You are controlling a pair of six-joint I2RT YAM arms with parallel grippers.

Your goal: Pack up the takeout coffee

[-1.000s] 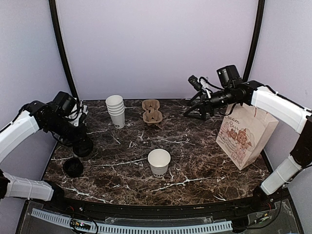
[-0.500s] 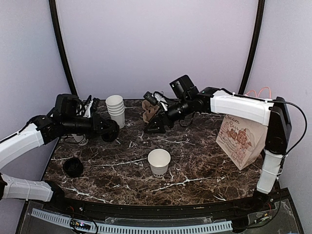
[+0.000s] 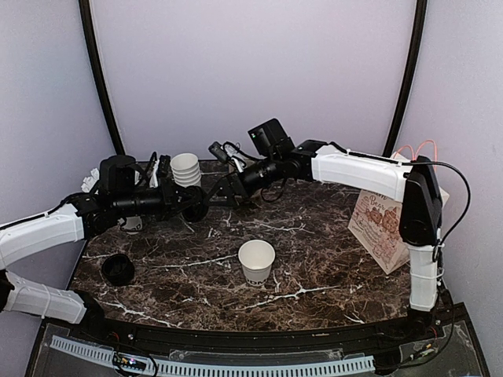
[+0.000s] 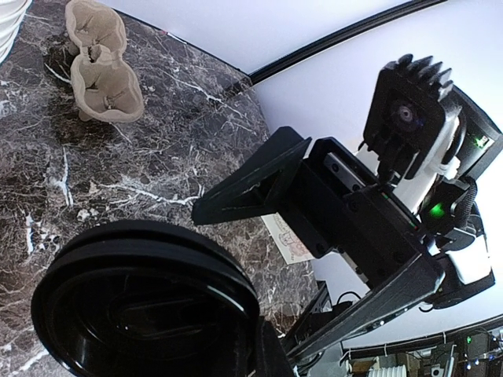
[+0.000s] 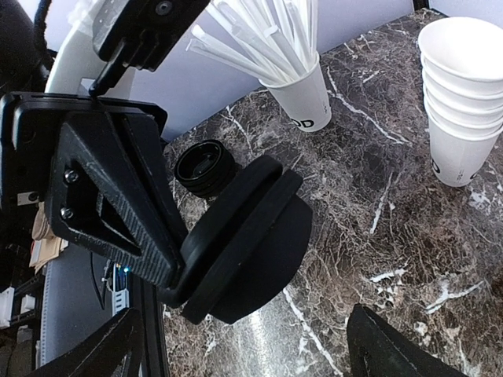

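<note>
The takeout coffee cup [image 3: 256,261], white with black lettering, stands open and lidless at the table's middle front. My left gripper [image 3: 187,209] is shut on the rim of a round black lid [image 3: 196,210], holding it on edge above the table left of centre. The same lid [image 4: 141,306] fills the lower left of the left wrist view, with the left gripper [image 4: 266,352] at its edge. My right gripper [image 3: 215,190] is open and faces that lid [image 5: 247,243] from close by. Its gripper [image 5: 247,353] has one fingertip on either side, not touching the lid.
Nested white cups [image 3: 186,170] stand at the back left, beside a cup of straws [image 5: 302,94]. More black lids [image 3: 118,269] lie at the front left. A brown cup carrier [image 4: 100,75] sits behind the arms, and a printed paper bag [image 3: 385,228] stands at the right.
My left arm carried the lid rightward from the left edge toward the centre. My right arm swung from the back right across to the left until it faced the lid.
</note>
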